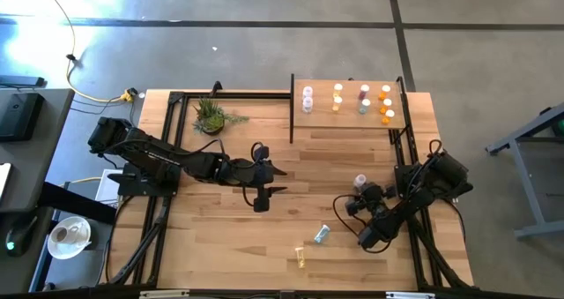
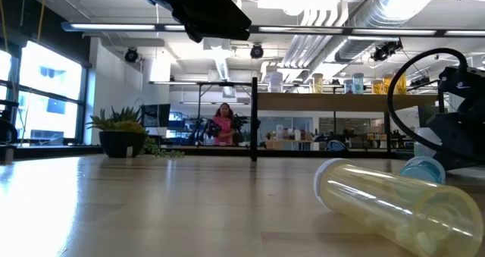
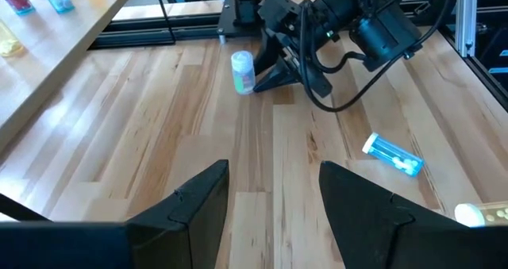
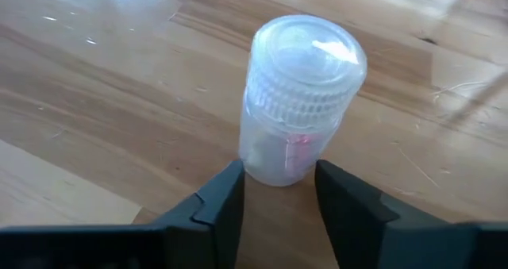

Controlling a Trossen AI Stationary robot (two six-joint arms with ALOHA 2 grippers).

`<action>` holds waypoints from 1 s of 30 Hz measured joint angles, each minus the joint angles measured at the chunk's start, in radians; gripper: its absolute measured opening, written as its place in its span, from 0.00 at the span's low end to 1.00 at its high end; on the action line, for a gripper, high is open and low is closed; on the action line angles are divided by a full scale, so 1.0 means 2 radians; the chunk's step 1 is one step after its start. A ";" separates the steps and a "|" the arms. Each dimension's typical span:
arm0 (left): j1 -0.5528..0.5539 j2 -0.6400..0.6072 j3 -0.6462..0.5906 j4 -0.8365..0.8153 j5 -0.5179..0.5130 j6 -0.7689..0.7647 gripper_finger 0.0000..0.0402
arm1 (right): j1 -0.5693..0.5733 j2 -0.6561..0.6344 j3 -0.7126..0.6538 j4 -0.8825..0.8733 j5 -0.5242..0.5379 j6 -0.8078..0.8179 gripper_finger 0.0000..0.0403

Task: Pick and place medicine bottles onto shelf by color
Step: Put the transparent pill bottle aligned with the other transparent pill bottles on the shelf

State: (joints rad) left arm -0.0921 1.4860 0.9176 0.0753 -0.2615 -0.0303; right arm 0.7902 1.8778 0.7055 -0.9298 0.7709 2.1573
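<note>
A clear bottle with a white cap (image 4: 300,102) stands upright on the table; it also shows in the high view (image 1: 359,183) and the left wrist view (image 3: 243,71). My right gripper (image 4: 279,191) is open, low at the table, its fingertips at either side of the bottle's base. My left gripper (image 1: 275,180) is open and empty above the table's middle. A pale blue bottle (image 1: 322,235) and a yellow bottle (image 1: 301,259) lie on their sides near the front edge. The shelf (image 1: 348,118) at the far right carries several bottles in columns. My right gripper's fingertips (image 4: 226,194) stand level at the clear bottle's base (image 4: 278,170). The bottle looks wider than the gap between them. I cannot tell whether they touch it. The bottle stands upright on the table.
A small potted plant (image 1: 211,118) stands at the far left of the table. The lying yellow bottle (image 2: 386,200) and blue bottle (image 2: 420,168) are close in front of the low camera. A person (image 2: 224,124) is far off in the room behind.
</note>
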 joint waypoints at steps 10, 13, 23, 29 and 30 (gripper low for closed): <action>0.000 0.000 0.000 0.000 -0.001 0.013 0.46 | -0.023 0.000 0.000 -0.001 0.009 -0.011 0.46; 0.000 0.000 0.000 0.000 -0.004 0.022 0.46 | -0.031 0.000 0.000 0.001 0.012 -0.024 0.46; 0.000 0.000 0.000 0.000 -0.006 0.023 0.46 | -0.032 0.000 0.000 0.002 0.016 -0.031 0.30; 0.000 0.000 0.000 -0.002 -0.006 0.022 0.46 | -0.032 -0.007 0.000 0.002 0.014 -0.036 0.30; 0.000 0.000 0.000 -0.002 -0.006 0.022 0.46 | -0.032 -0.012 0.000 0.004 0.014 -0.038 0.30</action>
State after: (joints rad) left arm -0.0921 1.4860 0.9176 0.0708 -0.2729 0.0143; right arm 0.7261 1.8548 0.7048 -0.9227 0.7997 2.0815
